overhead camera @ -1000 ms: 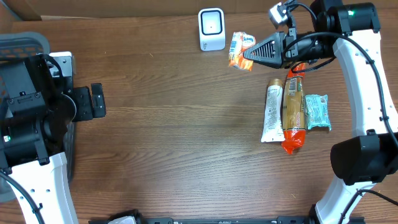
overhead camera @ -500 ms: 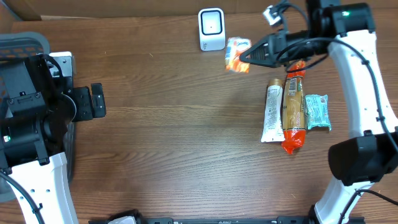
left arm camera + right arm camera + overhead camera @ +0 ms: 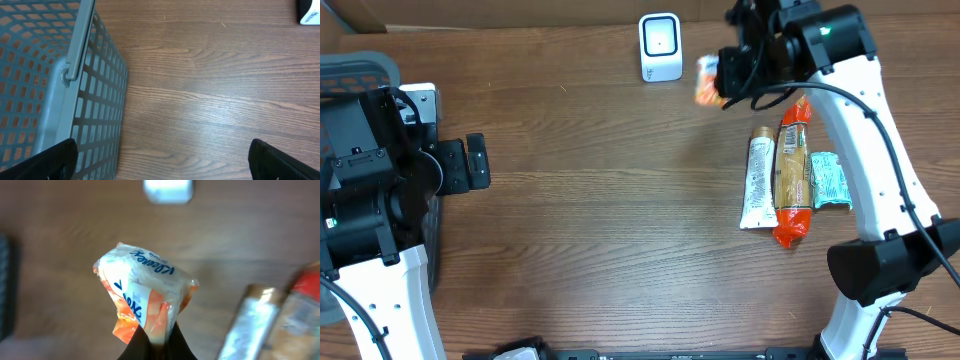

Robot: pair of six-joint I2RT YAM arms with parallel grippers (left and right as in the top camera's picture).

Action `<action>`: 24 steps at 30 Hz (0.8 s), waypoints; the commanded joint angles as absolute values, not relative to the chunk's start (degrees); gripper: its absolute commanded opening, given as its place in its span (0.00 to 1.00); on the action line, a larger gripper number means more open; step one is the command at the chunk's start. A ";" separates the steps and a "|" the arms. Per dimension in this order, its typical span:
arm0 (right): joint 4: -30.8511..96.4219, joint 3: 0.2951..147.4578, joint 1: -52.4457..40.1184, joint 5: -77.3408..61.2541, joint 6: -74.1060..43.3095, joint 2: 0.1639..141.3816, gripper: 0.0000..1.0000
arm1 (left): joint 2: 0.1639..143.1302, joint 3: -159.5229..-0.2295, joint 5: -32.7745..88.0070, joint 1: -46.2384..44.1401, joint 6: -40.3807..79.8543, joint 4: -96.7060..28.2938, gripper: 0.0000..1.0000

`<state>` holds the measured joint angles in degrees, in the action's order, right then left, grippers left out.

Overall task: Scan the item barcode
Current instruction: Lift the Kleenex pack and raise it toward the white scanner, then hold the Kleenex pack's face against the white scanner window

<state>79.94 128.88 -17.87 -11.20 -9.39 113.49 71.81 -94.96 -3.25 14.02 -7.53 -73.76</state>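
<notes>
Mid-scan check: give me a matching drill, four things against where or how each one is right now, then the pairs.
1. white scanner
2. orange-and-white packet
3. teal packet
4. left hand

A. pinched in the right hand
B. open, beside the grey basket
C. standing at the back, untouched
D. lying flat beside the long brown packet

Pairs: 1-C, 2-A, 3-D, 4-B

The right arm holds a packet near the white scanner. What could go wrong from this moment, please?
1. The right fingers pinch only a thin edge of the crinkled packet, so it may slip or twist out.
2. The packet hangs off to one side of the scanner, and no barcode shows on the side we see, so the scan may fail.
</notes>
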 commanded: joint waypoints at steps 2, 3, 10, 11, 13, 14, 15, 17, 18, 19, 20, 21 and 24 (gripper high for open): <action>76.66 132.22 -17.85 0.56 -9.93 111.35 0.03 | 72.01 -95.74 -2.98 14.24 -8.14 -73.67 1.00; 75.40 132.22 -18.04 2.17 -8.69 111.39 0.03 | 72.01 -95.74 -2.98 14.24 -8.14 -73.67 1.00; 62.92 132.11 -24.23 20.01 -1.04 117.71 0.04 | 72.01 -95.74 -2.98 14.24 -8.16 -73.67 1.00; 60.53 132.09 -25.02 21.41 0.56 119.31 0.04 | 72.01 -95.74 -2.98 14.24 -8.14 -73.67 1.00; 56.55 132.05 -25.87 22.81 3.31 121.99 0.04 | 72.01 -95.74 -2.98 14.24 -8.16 -73.67 1.00; 54.30 132.05 -26.20 23.42 4.60 123.42 0.04 | 72.01 -95.74 -2.98 14.24 -8.16 -73.67 1.00; 52.47 132.05 -26.41 23.62 5.87 124.66 0.04 | 72.01 -95.74 -2.98 14.24 -8.16 -73.67 1.00; 48.90 132.05 -26.76 24.16 8.84 127.26 0.04 | 72.01 -95.74 -2.98 14.24 -8.16 -73.67 1.00; 46.92 132.05 -26.96 24.95 10.59 128.68 0.04 | 72.01 -95.74 -2.98 14.24 -8.14 -73.67 1.00; 45.01 132.05 -27.14 25.89 12.14 130.21 0.04 | 72.01 -95.74 -2.98 14.24 -8.16 -73.67 1.00; 43.22 132.05 -27.33 26.92 13.72 131.50 0.04 | 72.01 -95.74 -2.98 14.24 -8.14 -73.67 1.00; 41.60 132.03 -27.51 27.86 15.00 132.64 0.04 | 72.01 -95.74 -2.98 14.24 -8.16 -73.67 1.00; 34.35 131.98 -28.14 33.61 20.45 136.40 0.04 | 72.01 -95.74 -2.98 14.24 -8.16 -73.67 1.00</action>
<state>38.65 131.31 -27.53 25.89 12.34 134.17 71.81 -94.96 -3.25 14.02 -7.53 -73.76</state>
